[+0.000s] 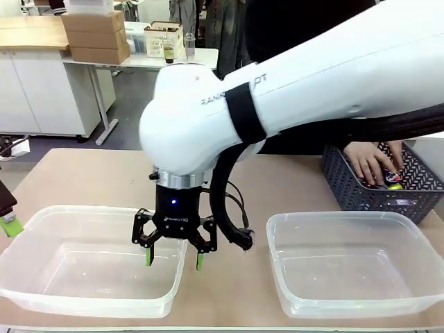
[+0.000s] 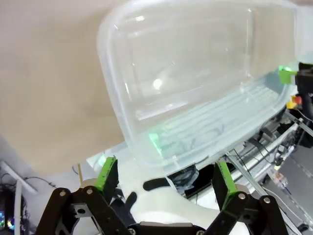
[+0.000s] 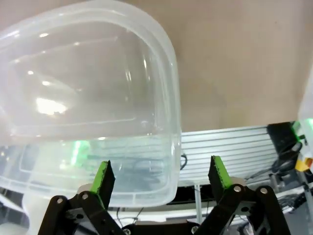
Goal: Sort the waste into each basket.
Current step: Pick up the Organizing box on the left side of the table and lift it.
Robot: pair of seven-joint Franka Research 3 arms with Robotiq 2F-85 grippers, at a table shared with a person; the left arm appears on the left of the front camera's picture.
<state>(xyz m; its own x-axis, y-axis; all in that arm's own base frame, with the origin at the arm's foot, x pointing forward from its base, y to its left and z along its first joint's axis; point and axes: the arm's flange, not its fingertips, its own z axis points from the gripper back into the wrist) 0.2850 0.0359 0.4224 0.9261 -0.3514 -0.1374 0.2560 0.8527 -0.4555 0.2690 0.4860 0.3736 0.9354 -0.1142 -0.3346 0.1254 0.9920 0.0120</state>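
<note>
Two clear baskets stand at the near edge: the left basket [image 1: 69, 209] and the right basket [image 1: 333, 216], both with nothing in them. My right gripper [image 1: 173, 260] reaches across the middle and hangs open over the left basket's right wall, one finger inside it and one outside. The right wrist view shows the right gripper [image 3: 159, 176] astride that basket's rim [image 3: 171, 98], holding nothing. My left gripper [image 2: 164, 178] is open and looks at the same basket [image 2: 117, 112]; its green pad [image 1: 8, 225] shows at the picture's left edge. The waste [image 1: 392, 177] lies mostly hidden under a person's hand.
A dark grey slatted crate [image 1: 416, 198] stands at the far right with the person's hand [image 1: 371, 163] reaching into it. Bare table lies between the two baskets and behind them. The right arm's white link spans the upper right of the front view.
</note>
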